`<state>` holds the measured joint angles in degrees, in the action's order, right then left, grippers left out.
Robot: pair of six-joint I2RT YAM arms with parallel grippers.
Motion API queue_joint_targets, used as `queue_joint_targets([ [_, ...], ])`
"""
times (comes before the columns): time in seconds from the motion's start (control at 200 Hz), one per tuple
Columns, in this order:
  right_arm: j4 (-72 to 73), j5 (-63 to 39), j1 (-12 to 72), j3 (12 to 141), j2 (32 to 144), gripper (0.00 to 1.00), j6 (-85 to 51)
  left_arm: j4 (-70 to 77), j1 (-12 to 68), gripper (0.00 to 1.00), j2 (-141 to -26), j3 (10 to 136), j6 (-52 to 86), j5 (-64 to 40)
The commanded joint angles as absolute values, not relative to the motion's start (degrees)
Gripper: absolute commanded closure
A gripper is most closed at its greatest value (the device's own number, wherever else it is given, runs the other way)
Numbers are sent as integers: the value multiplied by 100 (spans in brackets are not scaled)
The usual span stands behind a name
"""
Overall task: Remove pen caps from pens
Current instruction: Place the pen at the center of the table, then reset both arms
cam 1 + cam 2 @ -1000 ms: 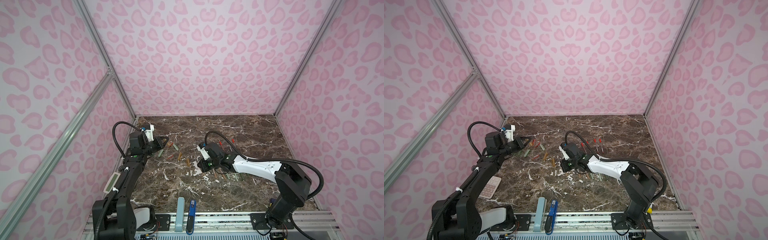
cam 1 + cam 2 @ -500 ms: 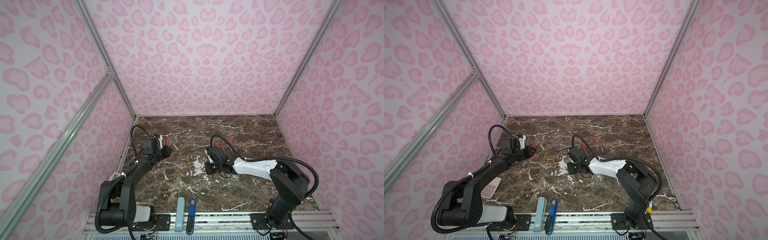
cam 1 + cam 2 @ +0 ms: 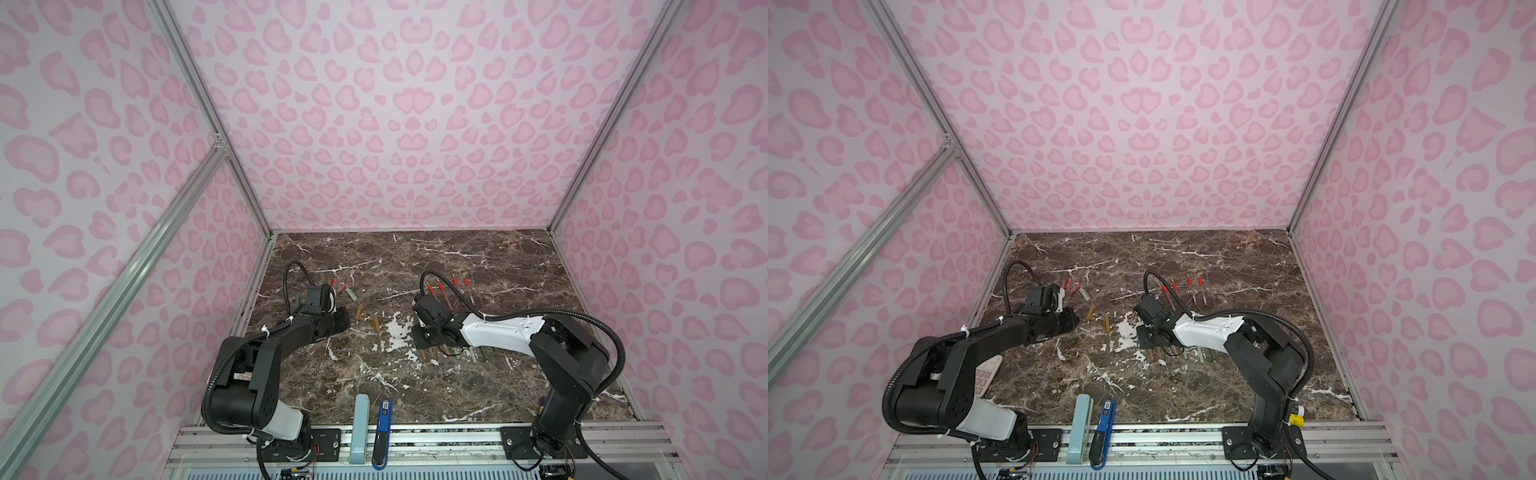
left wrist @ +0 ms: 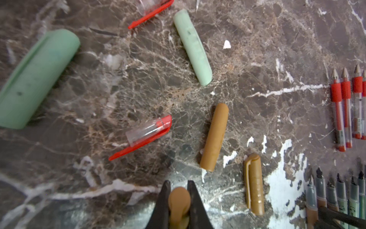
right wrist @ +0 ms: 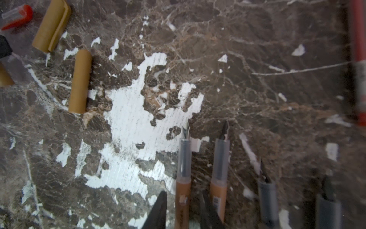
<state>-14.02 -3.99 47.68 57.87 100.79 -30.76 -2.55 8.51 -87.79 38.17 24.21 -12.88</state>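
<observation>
Left arm (image 3: 291, 332): extended forward, forearm low over left side of table (image 3: 457, 386).
Left gripper (image 4: 179, 188): fingers closed tight on tan-brown cap (image 4: 179, 204). Cap pinched between both fingers.
Loose caps (image 4: 214, 136): tan, green and red, lying on table ahead of left gripper.
Right arm (image 3: 498, 336): stretched across toward table centre, wrist low.
Right gripper (image 5: 182, 192): fingers partly apart, straddling barrel of tan-brown pen (image 5: 183, 178). Gap visible each side, no grip. Pen uncapped, lying on table in row with other uncapped pens (image 5: 219, 168).
</observation>
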Motion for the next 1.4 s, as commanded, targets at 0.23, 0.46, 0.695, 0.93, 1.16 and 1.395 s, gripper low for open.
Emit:
queue_joint_targets([
  [0.23,-1805,330,4652,5620,8918,55,-2745,-245,981,78,-8919,3902,2349,-1039],
  [0.46,-1957,830,3967,5137,7728,37,-2421,-217,987,70,-8623,3806,2255,-879],
  [0.695,-2011,1318,3223,4702,6621,8,-1937,-295,984,55,-8286,3886,2050,-868],
  [0.93,-1307,2000,2290,3927,5801,4,-1664,-196,973,21,-7740,4093,997,-766],
  [1.16,219,2505,1530,2934,5504,1,-1239,-212,737,2,-7286,4225,418,-421],
  [1.395,2408,3329,1266,2022,6219,1,-540,-189,490,2,-6899,4328,-377,-119],
])
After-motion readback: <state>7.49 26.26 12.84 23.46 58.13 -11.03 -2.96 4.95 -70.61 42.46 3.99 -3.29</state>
